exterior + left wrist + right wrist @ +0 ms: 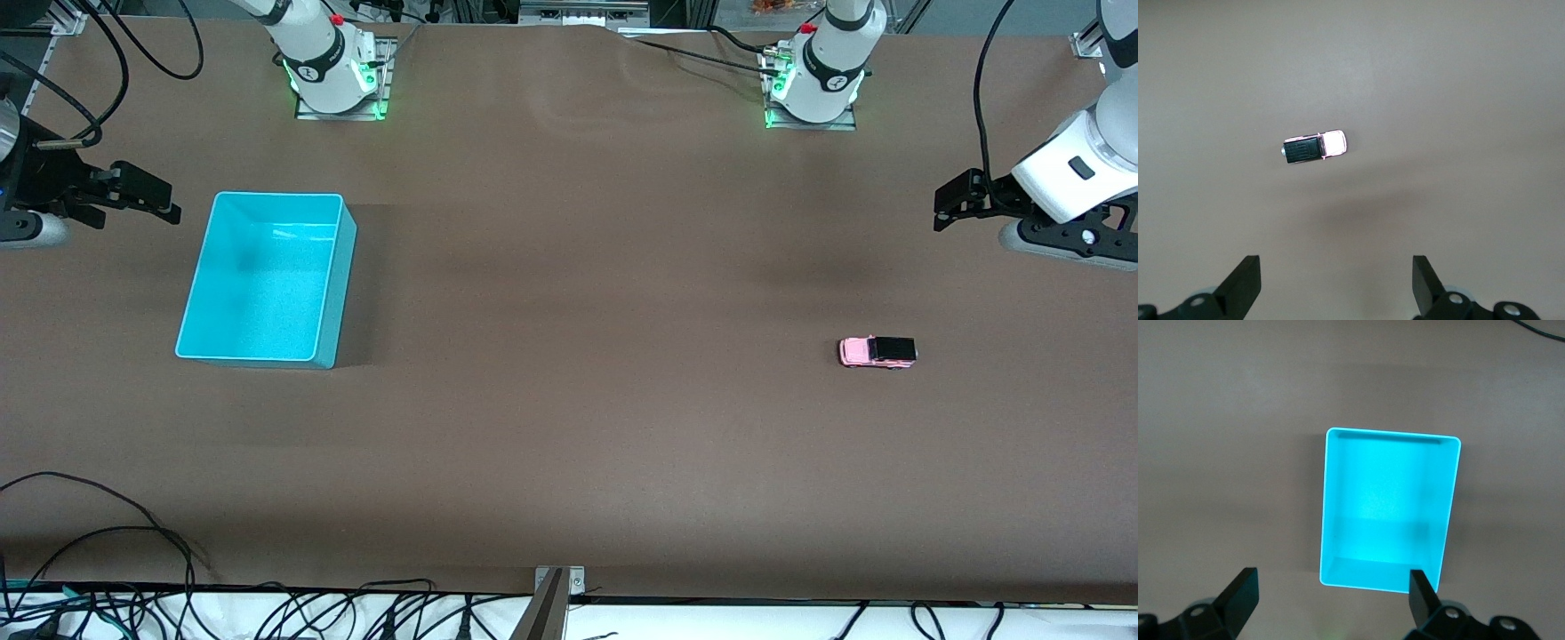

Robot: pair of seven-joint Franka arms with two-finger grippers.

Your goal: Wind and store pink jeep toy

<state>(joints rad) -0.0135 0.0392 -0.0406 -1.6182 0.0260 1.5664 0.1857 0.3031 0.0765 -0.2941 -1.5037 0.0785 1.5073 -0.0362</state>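
Observation:
The pink jeep toy [877, 352] stands on the brown table toward the left arm's end, pink body with a black roof; the left wrist view shows the jeep [1314, 147] from above. My left gripper [951, 206] hangs open in the air at the table's end, off to the side of the jeep, its jaws [1337, 285] wide apart and empty. The turquoise bin [267, 277] sits toward the right arm's end with nothing in it. Beside the bin, at the table's end, my right gripper [142, 197] hangs open and empty, its jaws [1333, 597] wide apart in its wrist view of the bin [1388, 509].
Both arm bases [338, 76] [813, 84] stand at the table's edge farthest from the front camera. Cables [107, 533] lie along the nearest table edge. Bare brown tabletop [578, 311] stretches between bin and jeep.

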